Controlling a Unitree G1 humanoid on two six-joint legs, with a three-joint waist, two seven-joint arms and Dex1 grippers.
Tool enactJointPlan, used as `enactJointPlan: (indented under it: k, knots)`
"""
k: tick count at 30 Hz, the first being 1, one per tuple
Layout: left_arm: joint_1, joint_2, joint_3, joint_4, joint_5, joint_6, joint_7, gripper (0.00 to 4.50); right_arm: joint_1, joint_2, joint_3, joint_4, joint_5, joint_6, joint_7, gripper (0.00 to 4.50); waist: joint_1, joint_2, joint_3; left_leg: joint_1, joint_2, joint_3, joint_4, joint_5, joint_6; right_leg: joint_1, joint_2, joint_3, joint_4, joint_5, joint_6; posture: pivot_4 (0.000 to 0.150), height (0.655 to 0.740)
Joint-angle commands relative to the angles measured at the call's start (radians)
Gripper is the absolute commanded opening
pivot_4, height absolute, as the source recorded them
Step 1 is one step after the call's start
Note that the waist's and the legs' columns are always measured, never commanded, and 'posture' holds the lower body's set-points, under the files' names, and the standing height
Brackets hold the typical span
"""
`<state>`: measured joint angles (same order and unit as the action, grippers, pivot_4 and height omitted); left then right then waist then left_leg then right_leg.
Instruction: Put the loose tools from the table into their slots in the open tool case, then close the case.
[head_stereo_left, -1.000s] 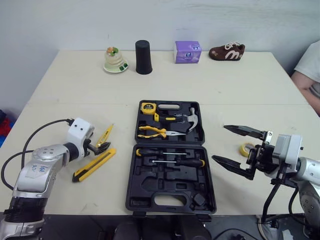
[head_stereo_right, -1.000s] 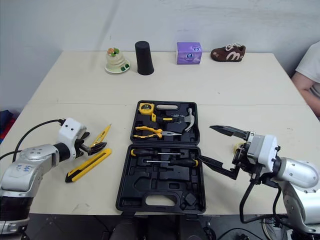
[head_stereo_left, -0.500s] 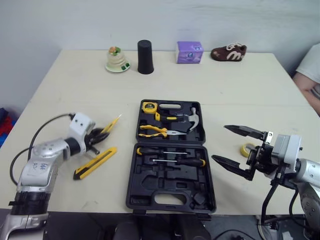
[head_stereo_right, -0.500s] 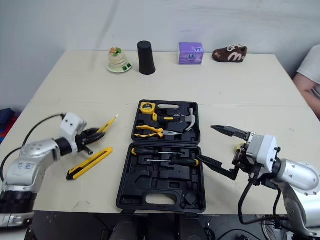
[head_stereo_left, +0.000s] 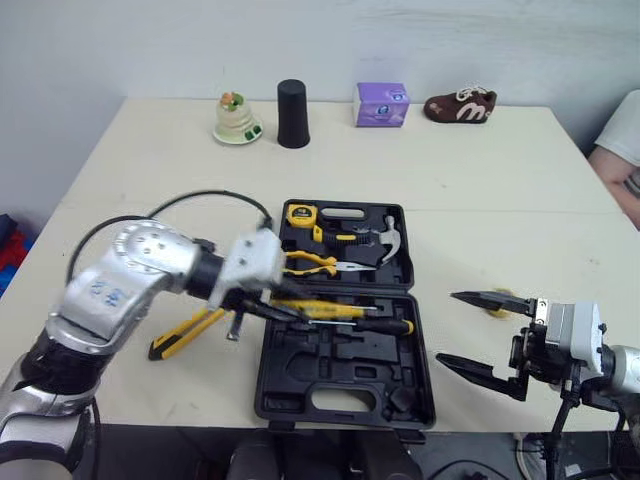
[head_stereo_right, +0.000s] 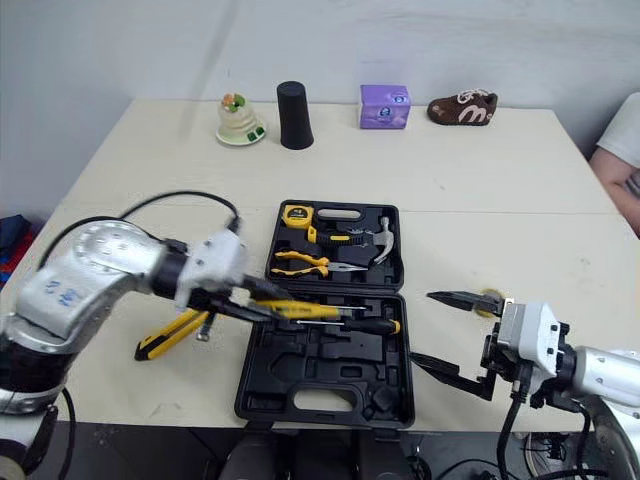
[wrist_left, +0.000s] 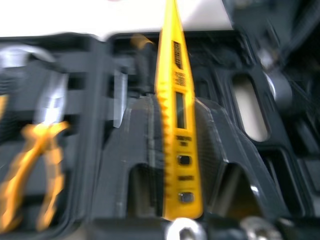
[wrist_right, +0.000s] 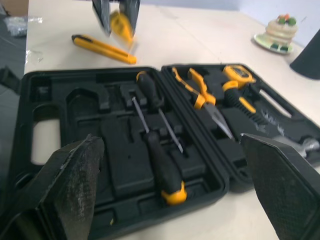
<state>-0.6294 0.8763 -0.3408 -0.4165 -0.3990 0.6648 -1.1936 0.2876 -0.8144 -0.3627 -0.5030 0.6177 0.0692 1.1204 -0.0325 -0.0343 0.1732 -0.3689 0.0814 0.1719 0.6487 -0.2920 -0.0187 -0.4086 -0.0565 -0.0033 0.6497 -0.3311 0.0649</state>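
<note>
The black tool case (head_stereo_left: 330, 400) lies open in the middle of the table, with pliers (head_stereo_left: 315, 263), a hammer (head_stereo_left: 388, 238), a tape measure (head_stereo_left: 297, 213) and screwdrivers (head_stereo_left: 370, 325) in their slots. My left gripper (head_stereo_left: 265, 300) is shut on a yellow tester pen (head_stereo_left: 310, 307), which it holds low over the case's near half, tip pointing right. From the left wrist, the pen (wrist_left: 177, 110) runs out between the fingers above empty moulded slots. A yellow utility knife (head_stereo_left: 185, 335) lies on the table left of the case. My right gripper (head_stereo_left: 470, 330) hangs open and empty to the right of the case.
A yellow tape roll (head_stereo_left: 497, 300) lies just behind the right gripper. Along the far edge stand a small dish (head_stereo_left: 237, 120), a black cup (head_stereo_left: 292, 100), a purple box (head_stereo_left: 381, 104) and a brown shoe (head_stereo_left: 460, 105). A person's arm (head_stereo_left: 620, 150) shows at the right edge.
My left gripper shut on the tester pen left of the case, lifted it and swung right over the case. The right gripper sank a little, still open.
</note>
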Motion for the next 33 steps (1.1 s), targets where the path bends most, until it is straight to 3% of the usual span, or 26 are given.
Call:
enactJointPlan:
  k: [1, 4, 19, 33]
  knots:
    - [-0.041, 0.0, -0.103, -0.017, 0.099, 0.068, 0.022, 0.51, 0.011, -0.001, -0.039, -0.037, 0.011, -0.001, -0.001, 4.5, -0.001, -0.001, 0.001, 0.0, 0.0, -0.001, 0.0, 0.0, -0.001, 0.0, 0.002, 0.001, 0.0, 0.0, 0.0, 0.15, 0.74]
    - [-0.059, -0.006, -0.132, -0.021, 0.142, 0.11, 0.047, 0.51, 0.042, 0.009, -0.054, -0.061, 0.011, 0.003, -0.017, 4.5, 0.004, -0.003, 0.003, 0.0, 0.001, -0.003, 0.001, 0.001, -0.002, -0.001, 0.009, 0.003, 0.002, 0.0, 0.0, 0.15, 0.74]
    - [-0.041, -0.073, -0.196, -0.012, 0.218, 0.21, 0.126, 0.51, 0.091, 0.024, -0.058, -0.105, 0.003, 0.021, -0.052, 4.5, 0.006, -0.003, 0.003, 0.0, 0.001, -0.004, 0.002, 0.001, -0.001, -0.001, 0.009, 0.004, 0.003, -0.001, -0.001, 0.15, 0.74]
    - [-0.011, -0.026, -0.188, 0.011, 0.241, 0.187, 0.129, 0.51, 0.066, 0.019, -0.053, -0.084, 0.001, 0.022, -0.039, 4.5, 0.005, -0.003, 0.002, 0.001, 0.002, -0.004, 0.002, 0.001, -0.001, -0.001, 0.009, 0.005, 0.004, -0.001, -0.001, 0.15, 0.74]
